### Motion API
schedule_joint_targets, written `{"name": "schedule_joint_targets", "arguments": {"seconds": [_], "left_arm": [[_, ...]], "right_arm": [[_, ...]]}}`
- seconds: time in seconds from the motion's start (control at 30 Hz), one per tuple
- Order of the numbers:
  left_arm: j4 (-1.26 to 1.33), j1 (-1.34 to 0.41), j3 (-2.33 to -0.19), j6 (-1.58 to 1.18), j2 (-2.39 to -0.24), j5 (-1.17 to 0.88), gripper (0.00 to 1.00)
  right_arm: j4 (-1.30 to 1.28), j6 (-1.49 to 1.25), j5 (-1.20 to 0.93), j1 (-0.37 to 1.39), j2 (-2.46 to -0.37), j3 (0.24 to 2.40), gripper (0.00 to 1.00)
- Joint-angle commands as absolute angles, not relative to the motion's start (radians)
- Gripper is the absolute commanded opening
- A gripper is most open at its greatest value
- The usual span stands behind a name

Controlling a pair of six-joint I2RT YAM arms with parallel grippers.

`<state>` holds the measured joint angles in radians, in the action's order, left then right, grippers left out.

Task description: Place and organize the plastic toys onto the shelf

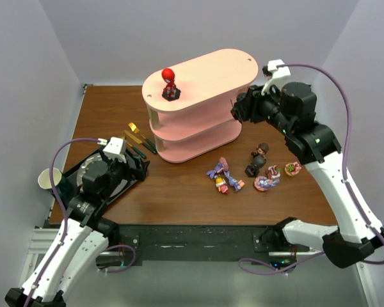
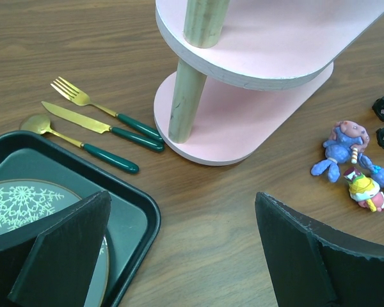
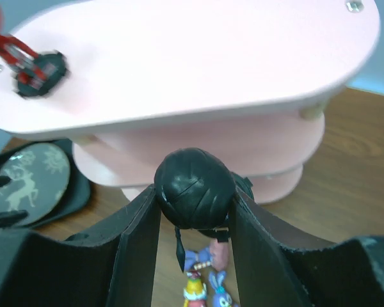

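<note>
The pale pink shelf (image 1: 205, 83) stands at the middle back, with a red figure (image 1: 170, 84) on black base upright on its top board. My right gripper (image 3: 192, 192) is shut on a black big-headed figure (image 3: 193, 185), held in the air beside the shelf's right end, about level with the upper boards. More plastic toys lie on the table in front: purple and blue ponies (image 1: 223, 176), two dark figures (image 1: 258, 158) and pink ones (image 1: 269, 181). My left gripper (image 2: 182, 197) hangs open and empty over the tray's corner, left of the shelf (image 2: 243, 121).
A black tray (image 2: 137, 198) with a patterned plate (image 2: 13, 204) sits at the left. Gold cutlery with green handles (image 2: 96, 125) lies between tray and shelf. A paper cup (image 1: 48, 178) stands at the table's left edge. White walls close in on three sides.
</note>
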<state>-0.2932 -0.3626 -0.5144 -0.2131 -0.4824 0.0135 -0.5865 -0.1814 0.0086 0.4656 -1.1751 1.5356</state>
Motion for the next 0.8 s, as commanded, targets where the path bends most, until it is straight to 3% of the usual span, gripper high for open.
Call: {"name": "schedule_joint_targets", "arguments": {"seconds": [0.0,0.13,0.47,0.77], "left_arm": [[-0.238,-0.367,-0.529,-0.19,-0.488,0.006,1.0],[-0.239,-0.367,-0.531,-0.192,-0.486,0.005,1.0],[-0.238,-0.367,-0.529,-0.192,-0.495,-0.021,1.0],[-0.238,-0.367,-0.531,-0.192,-0.494,-0.021,1.0]], "right_arm": [[-0.713,-0.187,0.023,0.514,-1.277,1.748,0.09],[-0.733,-0.218,0.017,0.528,-1.356,1.876,0.04],[-0.785,-0.241,0.054,0.609,-1.56,2.196,0.07],[-0.77,-0.224,0.218,0.695,-1.649,2.293,0.07]]}}
